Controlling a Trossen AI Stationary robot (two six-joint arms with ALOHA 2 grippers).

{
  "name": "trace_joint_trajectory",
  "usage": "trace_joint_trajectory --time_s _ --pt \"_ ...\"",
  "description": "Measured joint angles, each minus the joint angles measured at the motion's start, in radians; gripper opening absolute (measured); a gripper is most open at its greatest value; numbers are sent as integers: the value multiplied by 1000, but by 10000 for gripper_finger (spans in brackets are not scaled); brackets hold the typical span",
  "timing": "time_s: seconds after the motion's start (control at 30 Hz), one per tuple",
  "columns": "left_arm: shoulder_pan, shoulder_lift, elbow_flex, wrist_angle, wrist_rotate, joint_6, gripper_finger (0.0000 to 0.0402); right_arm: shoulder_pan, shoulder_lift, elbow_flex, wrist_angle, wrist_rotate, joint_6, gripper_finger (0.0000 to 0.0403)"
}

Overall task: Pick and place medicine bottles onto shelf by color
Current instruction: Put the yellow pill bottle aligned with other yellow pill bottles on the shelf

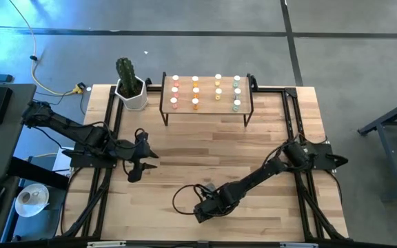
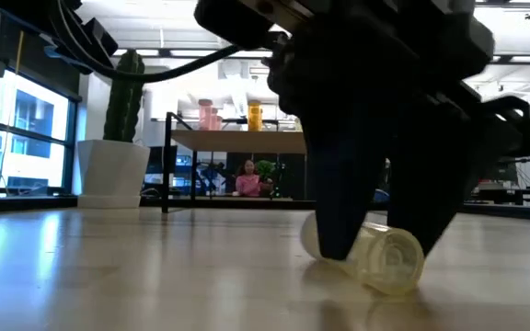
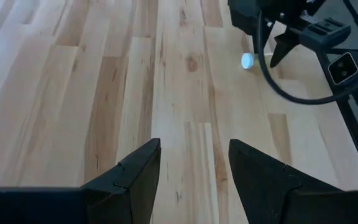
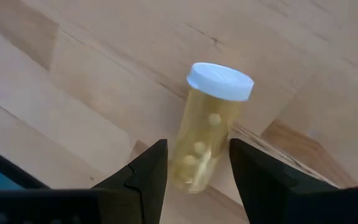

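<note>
Wood planks, pale and finely grained, make up the counter (image 1: 205, 151), which runs between black metal rails. On its near part lies a yellow bottle (image 4: 209, 127), tipped on its side: a small clear-yellow plastic cylinder with a smooth white cap and a few round pills showing through the wall. The right gripper (image 4: 193, 163) is down over it, its two dark wedge-shaped fingers spread apart with the bottle's lower end between them; from the right wrist view I cannot tell whether the fingers touch the plastic. In the low view the gripper's black bulk fills the upper picture and hides part of the bottle, leaving its round base end and lower side visible against the counter.

The shelf (image 1: 206, 110) stands at the far edge — a light wooden board on thin black legs. Bottles (image 1: 205, 93) stand on it in neat columns, seen from above mostly as white caps with pink, orange, yellow and pale green tints; each is too small to make out further. Just left of the shelf sits a white pot (image 1: 135, 96) holding a green ribbed cactus (image 1: 125, 71).

The left gripper (image 3: 194, 163) hangs over bare counter on the left side, fingers apart, holding nothing.
</note>
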Motion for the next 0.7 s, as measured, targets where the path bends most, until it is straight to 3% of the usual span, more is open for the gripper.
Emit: trace_joint_trajectory --time_s 0.27,0.57,0.7 --pt "0 0 0 0 -2 0 181 0 17 4 -5 -9 17 157" --pt "0 0 0 0 -2 0 181 0 19 3 -43 1 -3 79" --pt "0 0 0 0 -2 -2 181 0 19 3 -40 13 -61 66"
